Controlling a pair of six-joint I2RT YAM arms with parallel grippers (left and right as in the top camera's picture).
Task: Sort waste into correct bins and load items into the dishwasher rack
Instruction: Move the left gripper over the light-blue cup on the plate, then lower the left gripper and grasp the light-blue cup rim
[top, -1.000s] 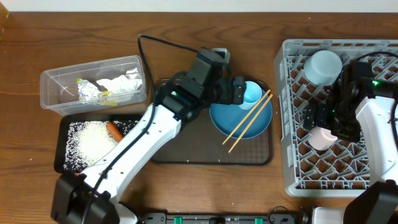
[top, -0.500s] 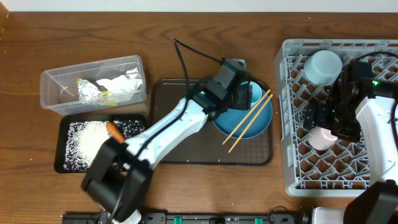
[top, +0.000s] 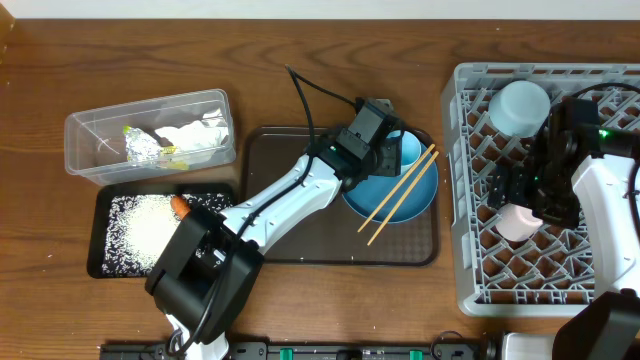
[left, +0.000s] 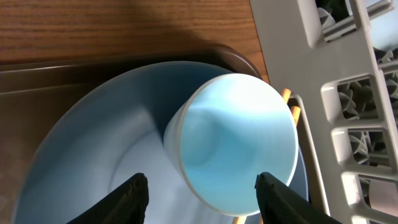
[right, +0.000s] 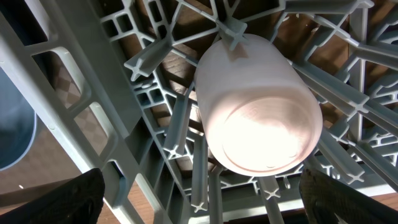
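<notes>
A light blue cup (left: 236, 143) lies tilted on the blue plate (left: 93, 162), its mouth facing my left wrist. My left gripper (left: 204, 196) hovers at it, jaws partly narrowed, a gap showing beside the cup's wall and no contact visible. The chopsticks (top: 400, 195) rest across the plate (top: 362, 195). In the dishwasher rack (top: 600, 270) a pink cup (right: 258, 102) sits upside down, and my right gripper (right: 202, 205) stands wide open just above it, empty. A pale cup (top: 522, 105) sits at the rack's back.
The plate stands on a brown serving tray (top: 300, 240). The clear tub (top: 85, 135) holds tissue (top: 195, 135), foil (top: 140, 145) and a wrapper (top: 170, 152). The black tray (top: 100, 262) holds rice (top: 145, 225) and a carrot (top: 182, 207).
My left arm has reached further right over the plate to the light blue cup, and its jaws have narrowed. The right arm and the pink cup have not moved.
</notes>
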